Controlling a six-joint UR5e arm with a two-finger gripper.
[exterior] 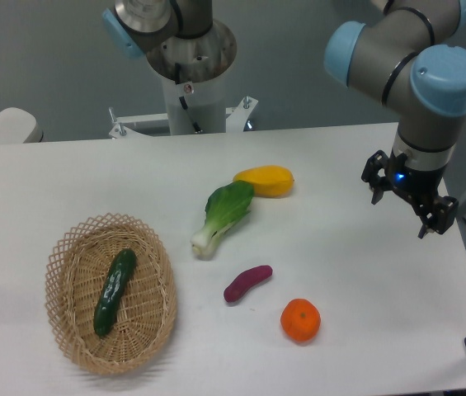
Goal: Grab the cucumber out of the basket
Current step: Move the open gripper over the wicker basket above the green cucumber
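The cucumber [114, 292], dark green and glossy, lies lengthwise inside the basket [73, 343], an oval tan wicker basket with a looped rim at the front left of the table. My gripper [407, 206] hangs at the far right of the table, well away from the basket. Its two black fingers are spread apart and hold nothing.
On the white table between basket and gripper lie a bok choy [223, 216], a yellow mango-like fruit [265, 181], a purple sweet potato [247, 283] and an orange [300, 321]. The arm's base [190, 78] stands at the back centre.
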